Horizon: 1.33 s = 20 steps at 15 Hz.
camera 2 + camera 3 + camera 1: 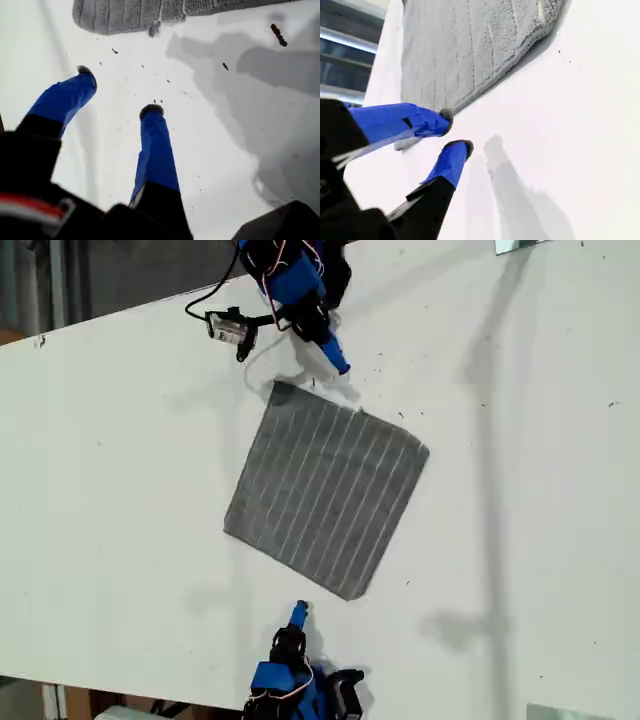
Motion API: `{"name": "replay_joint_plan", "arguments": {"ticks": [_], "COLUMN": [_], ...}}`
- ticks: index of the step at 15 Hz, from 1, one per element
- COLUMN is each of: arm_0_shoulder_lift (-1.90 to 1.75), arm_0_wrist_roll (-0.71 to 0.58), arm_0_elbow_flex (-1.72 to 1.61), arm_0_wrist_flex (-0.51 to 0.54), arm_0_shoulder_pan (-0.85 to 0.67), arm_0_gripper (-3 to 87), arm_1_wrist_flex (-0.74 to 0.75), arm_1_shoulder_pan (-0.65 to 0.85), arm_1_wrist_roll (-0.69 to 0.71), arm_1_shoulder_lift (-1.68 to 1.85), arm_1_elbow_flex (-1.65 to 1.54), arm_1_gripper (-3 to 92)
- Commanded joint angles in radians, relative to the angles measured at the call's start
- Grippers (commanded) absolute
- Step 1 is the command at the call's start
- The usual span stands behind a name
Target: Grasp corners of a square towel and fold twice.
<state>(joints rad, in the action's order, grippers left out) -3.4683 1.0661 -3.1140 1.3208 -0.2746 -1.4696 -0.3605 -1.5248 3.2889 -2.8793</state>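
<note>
Towel [325, 495] is lying flat and unfolded in the middle of the white counter [120, 490], turned a bit like a diamond in the exterior view. One arm [300, 290] sits past its upper corner and another arm [295, 680] past its lower corner. Honestly can't tell from the wrist cams which arm is which.

My first gripper [118, 90] has its blue fingers [155, 150] spread wide with only bare counter between them. The towel edge is out beyond the tips, not touching, and a rounded corner [82, 17] sits ahead of one fingertip.

My second gripper [456, 130] has its fingers at a narrow gap, nothing pinched. Both tips are a little short of the towel's hem, not touching it. They are over bare counter beside the hem.
</note>
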Motion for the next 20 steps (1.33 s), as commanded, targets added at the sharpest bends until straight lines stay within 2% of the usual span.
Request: {"name": "replay_joint_plan", "arguments": {"ticks": [1,3,4,5,9,10,11,13,14,15,16,17,18,20], "arm_0_shoulder_lift": [-0.005,-0.006,-0.006,-0.006,-0.006,-0.006,-0.006,-0.006,-0.006,0.000,0.018,0.023,0.044,0.038], "arm_0_wrist_roll": [0.414,0.477,0.351,0.339,0.431,0.457,0.512,0.551,0.600,0.640,0.618,0.592,0.586,0.571], "arm_0_elbow_flex": [-0.008,-0.006,-0.006,-0.006,0.003,0.005,0.006,0.000,-0.003,-0.009,-0.009,-0.009,-0.011,-0.011], "arm_0_wrist_flex": [-0.018,-0.032,-0.017,-0.025,0.000,0.002,0.003,-0.014,-0.012,-0.023,-0.023,-0.023,-0.021,-0.021], "arm_0_shoulder_pan": [0.189,0.221,0.241,0.229,0.189,0.189,0.187,0.173,0.181,0.172,0.132,0.129,0.129,0.124], "arm_0_gripper": [8.8,8.9,8.7,8.7,10.5,5.9,1.1,1.1,5.1,7.9,9.5,11.5,12.8,14.7], "arm_1_wrist_flex": [-0.009,-0.003,0.003,-0.002,0.000,-0.002,-0.003,-0.002,0.069,0.250,0.330,0.265,0.192,0.044], "arm_1_shoulder_pan": [0.518,0.509,0.390,0.244,0.331,0.328,0.333,0.356,0.345,0.325,0.310,0.249,0.155,0.017], "arm_1_wrist_roll": [0.014,0.006,0.012,0.000,0.009,0.009,0.009,-0.017,0.017,0.124,0.183,0.221,0.247,0.276], "arm_1_shoulder_lift": [0.002,0.003,0.003,0.003,0.003,0.003,0.003,0.003,0.005,-0.060,-0.371,-0.904,-1.347,-1.927], "arm_1_elbow_flex": [0.048,0.041,0.035,0.040,0.038,0.040,0.041,0.041,0.041,0.055,0.238,0.578,0.905,1.427], "arm_1_gripper": [22.1,22.4,22.5,20.4,16.4,10.9,11.4,17.5,21.6,24.1,26.5,33.9,35.3,36.2]}}
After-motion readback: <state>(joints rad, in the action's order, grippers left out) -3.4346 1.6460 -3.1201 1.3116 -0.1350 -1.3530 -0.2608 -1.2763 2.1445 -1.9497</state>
